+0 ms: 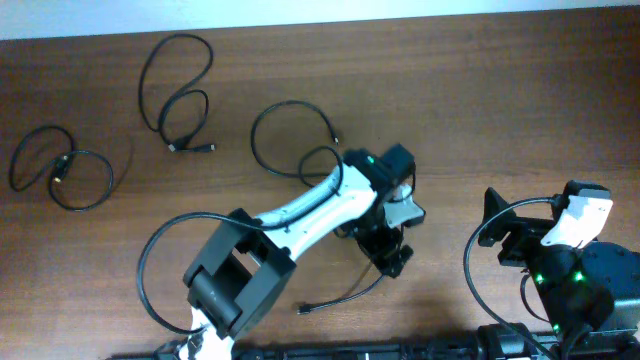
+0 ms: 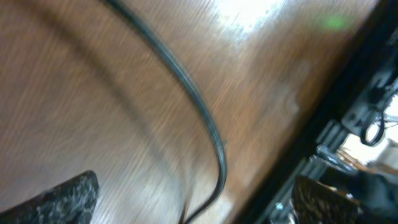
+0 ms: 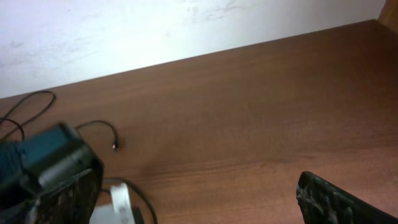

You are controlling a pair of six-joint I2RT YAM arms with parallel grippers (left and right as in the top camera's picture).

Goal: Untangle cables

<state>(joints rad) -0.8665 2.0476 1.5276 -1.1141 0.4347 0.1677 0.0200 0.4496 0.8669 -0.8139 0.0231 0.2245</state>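
We're looking down on a brown wood-grain table [image 1: 480, 90], and thin black cords with small silvery plugs lie spread over its left half, each apart from the others. At far left we have a double-looped black cord [image 1: 62, 160]. To its right, nearer the far edge, sits a figure-eight black cord [image 1: 176, 96]. Toward the middle is a wide-looped black cord [image 1: 253, 135]. Near the front edge we pick out the other end of the wide-looped black cord [image 1: 340, 299], its plug resting on the wood.
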